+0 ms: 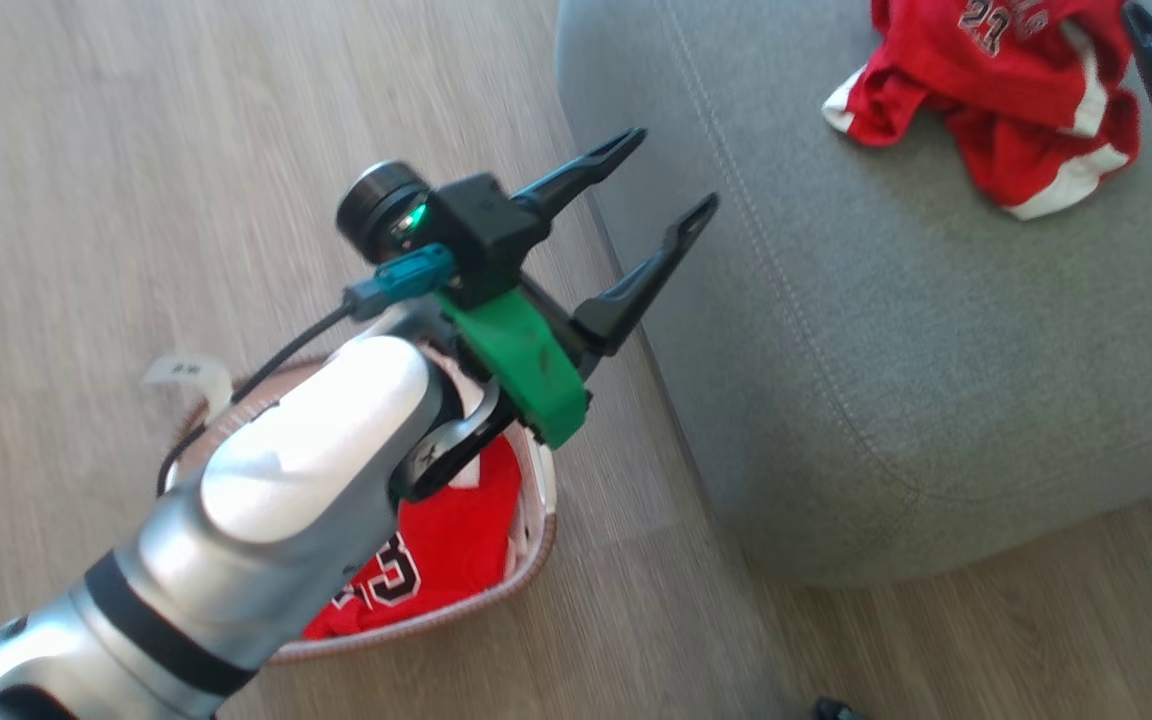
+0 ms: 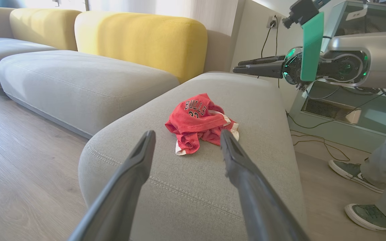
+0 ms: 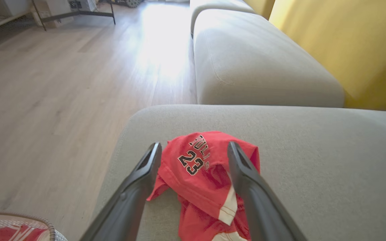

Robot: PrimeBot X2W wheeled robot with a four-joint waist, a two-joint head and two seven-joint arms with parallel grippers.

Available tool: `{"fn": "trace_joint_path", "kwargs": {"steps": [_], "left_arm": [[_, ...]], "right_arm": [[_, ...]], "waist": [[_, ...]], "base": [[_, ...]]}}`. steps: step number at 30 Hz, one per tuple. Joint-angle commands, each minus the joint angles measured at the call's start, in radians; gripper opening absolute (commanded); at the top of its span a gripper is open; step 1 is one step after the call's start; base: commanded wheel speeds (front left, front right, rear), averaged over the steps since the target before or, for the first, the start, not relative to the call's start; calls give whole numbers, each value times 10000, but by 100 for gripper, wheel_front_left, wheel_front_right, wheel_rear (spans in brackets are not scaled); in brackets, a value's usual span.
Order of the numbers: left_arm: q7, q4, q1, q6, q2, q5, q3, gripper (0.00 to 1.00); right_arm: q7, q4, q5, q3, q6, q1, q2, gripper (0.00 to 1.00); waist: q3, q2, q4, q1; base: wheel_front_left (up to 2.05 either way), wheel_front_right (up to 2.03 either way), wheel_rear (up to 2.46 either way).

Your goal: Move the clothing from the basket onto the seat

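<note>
Hanging with its two dark fingers spread wide, the left end effector (image 1: pixel 674 168) holds nothing and touches nothing. It sits in the air over the strip of wooden floor (image 1: pixel 136 150) between the basket (image 1: pixel 534 560) and the rounded edge of the grey seat (image 1: pixel 836 320). The right end effector (image 3: pixel 194 145) is likewise spread wide and empty, poised above a crumpled red jersey (image 1: pixel 996 90) that lies on top of the seat, toward the far right. Its fingers frame the cloth in its own wrist view but are clear of it. A second red jersey (image 1: pixel 446 550), its number partly showing, lies inside the basket, which stands on the floor just left of the seat, on the near side. The pale left forearm (image 1: pixel 306 470) covers much of the basket from the head camera. Yellow back cushions (image 2: pixel 146 40) rise behind the sofa. Beyond the seat, at the right of the left wrist view, a person's shoes (image 2: pixel 354 170) stand on the floor near loose cables (image 2: pixel 317 140).
</note>
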Motion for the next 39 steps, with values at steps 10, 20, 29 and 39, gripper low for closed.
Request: {"fn": "trace_joint_path", "kwargs": {"steps": [10,20,29,39], "left_arm": [[-460,-347,810,625,587,-502,842,100],[-722,-558,1848,1227,1163,-943,1308,100],[-995,-772,2809,1865,1630,-1289,1845,100],[-1328,-1125,4246,2885,2277,-1384,2769,100]], "right_arm": [[-752,-1493,-264,-1161,71,1548,-276,100],[-986,-2777,-1292,-3277,71,4128,943,100],[-734,-4143,-2476,-4571,71,5884,2257,100],[-1167,-5583,-3722,-5357,71,7724,3848,100]], "waist": [[-1869,0,862,0],[-2719,0,1879,0],[-3052,0,2454,0],[-3393,0,2828,0]], "base": [[0,0,0],[0,0,0],[0,0,0],[0,0,0]]}}
